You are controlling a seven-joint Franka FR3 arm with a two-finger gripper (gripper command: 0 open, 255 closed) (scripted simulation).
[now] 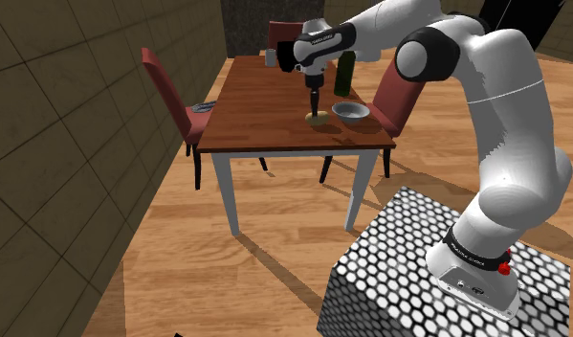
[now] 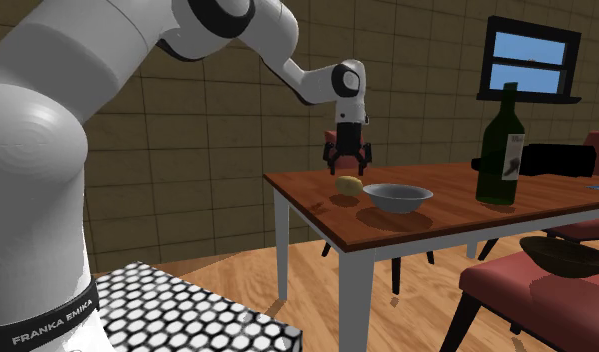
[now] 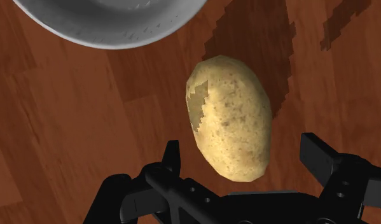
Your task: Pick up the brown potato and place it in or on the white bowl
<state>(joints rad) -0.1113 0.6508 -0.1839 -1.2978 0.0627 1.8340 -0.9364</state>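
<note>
A yellowish-brown potato (image 3: 230, 114) lies on the wooden table (image 1: 265, 115), close beside the pale grey bowl (image 3: 112, 19). In the shoulder view the potato (image 1: 318, 119) sits near the table's front edge, left of the bowl (image 1: 351, 111). My black gripper (image 1: 315, 103) hangs straight down a little above it. In the wrist view the gripper (image 3: 246, 156) is open, and its fingers (image 3: 172, 156) stand apart on either side of the potato's near end without touching it. In the second exterior view the gripper (image 2: 347, 160) hovers just over the potato (image 2: 349, 184), with the bowl (image 2: 397, 197) to the right.
A dark green bottle (image 2: 500, 150) stands on the table beyond the bowl. Red chairs (image 1: 174, 91) flank the table, and one (image 2: 547, 275) carries a dark dish. A small grey item (image 1: 272, 59) sits at the table's far end. My stand (image 1: 447, 278) is near.
</note>
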